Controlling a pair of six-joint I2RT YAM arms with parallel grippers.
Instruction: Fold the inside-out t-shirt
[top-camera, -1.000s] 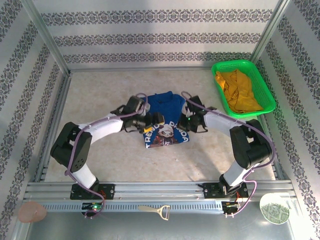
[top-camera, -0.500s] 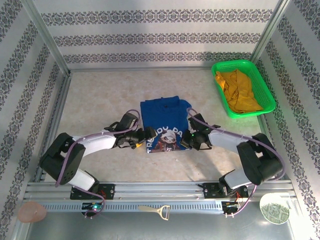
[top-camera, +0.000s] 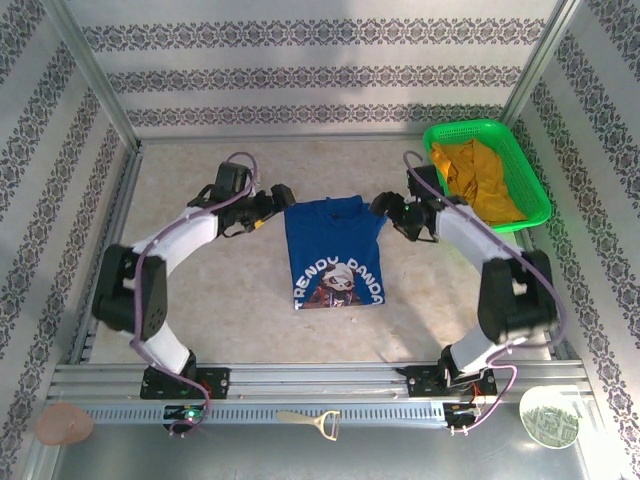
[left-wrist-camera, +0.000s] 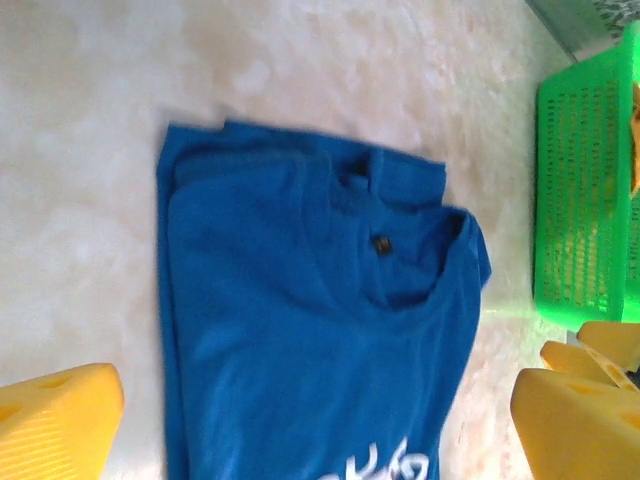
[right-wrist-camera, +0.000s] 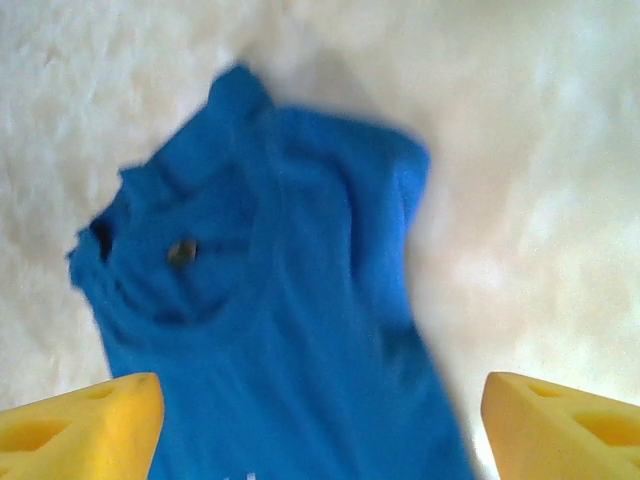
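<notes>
Across the pale, marbled counter (top-camera: 200, 280) nothing much: flat and bare around the arms, boxed in by walls papered with bands of dark ornament (top-camera: 300, 75) and silver frame posts. Green plastic basket (top-camera: 505, 226) sits at the far right corner, a mustard-yellow garment (top-camera: 480, 185) bunched inside it. On the metal strip in front of the arm bases lie a bottle opener (top-camera: 312, 422), a pinkish lump (top-camera: 64, 424) far left and a small round plate (top-camera: 548, 417) far right. The blue t-shirt (top-camera: 335, 250) lies flat mid-counter between the two arms, collar end toward the far wall, hem toward the bases, sides tucked in so it reads as a narrow rectangle, with a panda print and white lettering face up on its near half. Left tool (top-camera: 278, 195) is just beside the shirt's far left corner, jaws wide; from its wrist its yellow fingers (left-wrist-camera: 55, 415) stand at either edge with nothing gripped. Right tool (top-camera: 385, 207) is just beside the far right corner, near the sleeve, jaws also wide, fingers (right-wrist-camera: 80, 425) spread apart over the cloth and holding nothing. Neither tool brushes the fabric.
</notes>
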